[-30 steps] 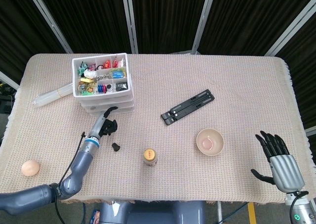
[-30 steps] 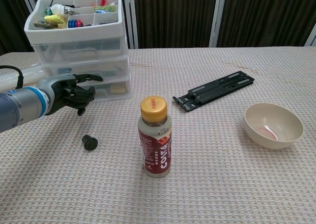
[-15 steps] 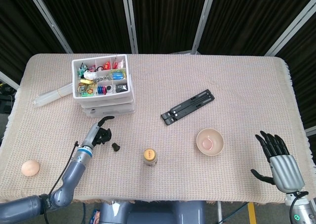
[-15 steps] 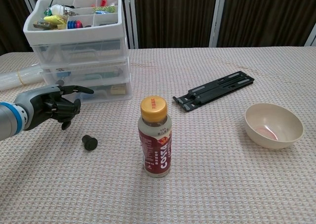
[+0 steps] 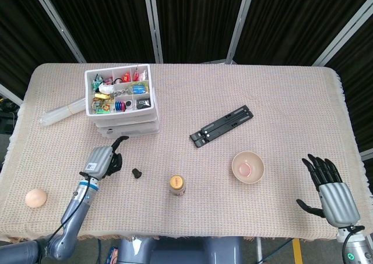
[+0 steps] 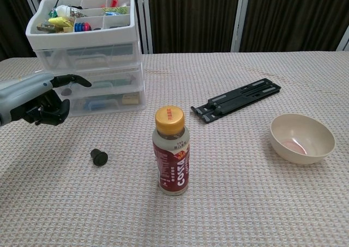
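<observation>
My left hand [image 5: 103, 159] hovers over the cloth in front of the white drawer unit [image 5: 122, 98], apart from it. In the chest view the left hand [image 6: 34, 101] has most fingers curled in on nothing, with one finger stretched toward the drawer unit [image 6: 87, 56]. A small black knob [image 5: 136, 172] lies just right of this hand; the chest view shows the knob [image 6: 98, 156] below and to the right of it. My right hand [image 5: 330, 189] sits at the table's near right corner, fingers spread and holding nothing.
A brown drink bottle [image 5: 177, 185] with a yellow cap stands near the front middle. A beige bowl [image 5: 248, 166] is to its right, a black folded stand [image 5: 221, 126] behind. An egg [image 5: 35, 197] lies front left, a clear tube [image 5: 61, 112] left of the drawers.
My left hand has drawn back from the drawer unit's lower front, toward the left and the near edge. The right hand and all objects stayed put.
</observation>
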### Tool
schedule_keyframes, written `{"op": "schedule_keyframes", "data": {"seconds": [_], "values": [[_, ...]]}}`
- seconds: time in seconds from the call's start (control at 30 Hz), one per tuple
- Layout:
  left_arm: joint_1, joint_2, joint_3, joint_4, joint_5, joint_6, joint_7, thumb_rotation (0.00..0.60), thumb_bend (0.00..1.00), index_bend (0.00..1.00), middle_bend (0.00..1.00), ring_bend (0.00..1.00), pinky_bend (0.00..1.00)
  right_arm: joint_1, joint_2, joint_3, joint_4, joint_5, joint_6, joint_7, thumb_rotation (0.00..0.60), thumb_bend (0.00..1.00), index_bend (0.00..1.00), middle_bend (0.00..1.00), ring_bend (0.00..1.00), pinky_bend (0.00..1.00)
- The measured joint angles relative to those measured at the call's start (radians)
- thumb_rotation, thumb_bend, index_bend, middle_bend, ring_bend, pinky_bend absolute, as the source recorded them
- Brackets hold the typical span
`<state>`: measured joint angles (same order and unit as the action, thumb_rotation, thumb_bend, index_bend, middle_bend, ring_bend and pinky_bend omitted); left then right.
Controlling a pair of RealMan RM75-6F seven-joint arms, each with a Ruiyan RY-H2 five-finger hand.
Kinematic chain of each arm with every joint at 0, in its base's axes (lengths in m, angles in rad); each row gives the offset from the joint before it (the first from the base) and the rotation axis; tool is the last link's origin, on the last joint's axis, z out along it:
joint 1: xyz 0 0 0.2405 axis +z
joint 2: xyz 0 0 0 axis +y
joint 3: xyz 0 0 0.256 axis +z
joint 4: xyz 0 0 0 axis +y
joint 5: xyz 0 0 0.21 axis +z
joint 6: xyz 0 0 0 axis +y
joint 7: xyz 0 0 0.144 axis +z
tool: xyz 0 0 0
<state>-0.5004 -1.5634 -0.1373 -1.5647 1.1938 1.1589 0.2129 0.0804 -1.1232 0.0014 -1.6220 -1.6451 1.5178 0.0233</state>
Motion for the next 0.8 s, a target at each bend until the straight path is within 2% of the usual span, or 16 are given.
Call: {"op": "schedule_keyframes", "data": {"seconds": [0.2, 0.4, 0.8], "values": [[-0.011, 0.049, 0.015, -0.048, 0.04, 0.063, 0.231, 0.6, 0.78, 0.15, 0.98, 0.87, 0.74, 0.0, 0.0, 0.0, -0.002, 0.003, -0.003, 0.0, 0.6, 0.08, 0.02, 0.0, 0.0, 0.0], [-0.038, 0.085, -0.011, -0.079, -0.037, 0.049, 0.351, 0.6, 0.78, 0.15, 0.98, 0.87, 0.74, 0.0, 0.001, 0.0, -0.003, 0.004, -0.003, -0.001, 0.6, 0.08, 0.02, 0.0, 0.0, 0.0], [-0.071, 0.082, -0.048, -0.054, -0.171, 0.002, 0.398, 0.6, 0.78, 0.17, 0.98, 0.87, 0.74, 0.0, 0.0, 0.0, -0.003, 0.005, -0.004, -0.001, 0.6, 0.08, 0.02, 0.0, 0.0, 0.0]]}}
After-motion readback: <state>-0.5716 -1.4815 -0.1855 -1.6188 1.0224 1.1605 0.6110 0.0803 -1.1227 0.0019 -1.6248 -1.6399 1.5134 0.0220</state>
